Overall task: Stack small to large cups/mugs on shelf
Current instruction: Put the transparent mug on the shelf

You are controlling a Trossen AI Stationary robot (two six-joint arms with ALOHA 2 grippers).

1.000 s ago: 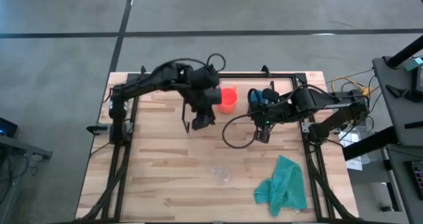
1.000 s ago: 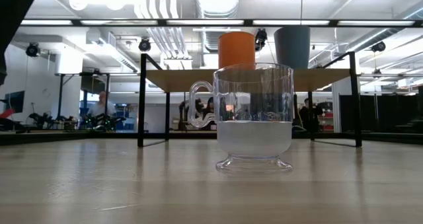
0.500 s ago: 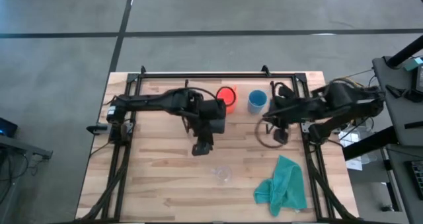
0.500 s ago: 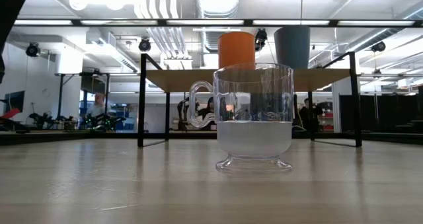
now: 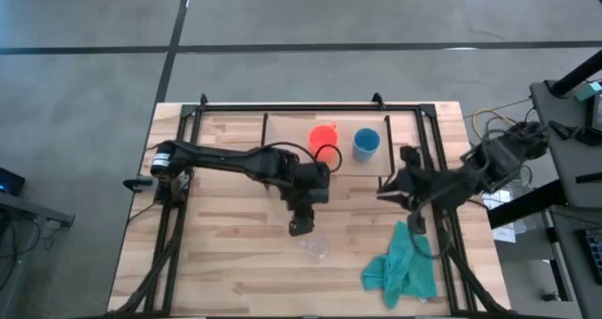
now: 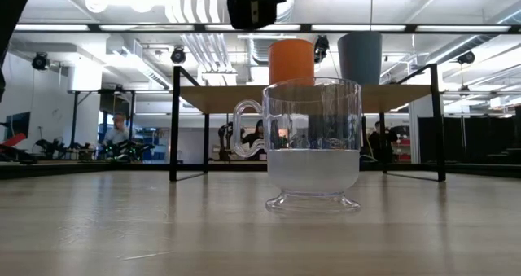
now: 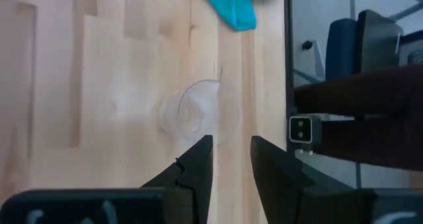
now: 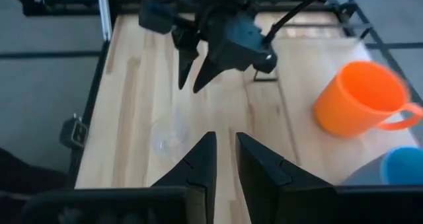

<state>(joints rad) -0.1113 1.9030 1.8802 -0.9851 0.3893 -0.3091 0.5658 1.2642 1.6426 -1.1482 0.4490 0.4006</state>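
Observation:
The clear cup (image 5: 317,248) stands on its foot on the table near the near edge; it also fills the low view (image 6: 313,146). On the shelf (image 6: 220,97) at the far side stand the orange cup (image 5: 323,138) and the blue cup (image 5: 366,143), side by side. My left gripper (image 5: 299,227) hovers open just above and beside the clear cup (image 7: 198,112), fingers pointing down. It enters the low view from the top (image 6: 255,3). My right gripper (image 5: 388,189) is moving near the shelf's near right corner, fingers a narrow gap apart (image 8: 225,145), touching nothing.
A crumpled teal cloth (image 5: 403,263) lies at the table's near right corner. The black frame (image 5: 310,105) runs around the table's edges. Bare wood lies between the shelf and the clear cup. People and equipment show in the room beyond.
My left gripper has left the orange cup on the shelf and travelled toward the near edge and down, ending over the clear cup. My right gripper has drawn back from the blue cup toward the table's right edge. The cups have stayed in place.

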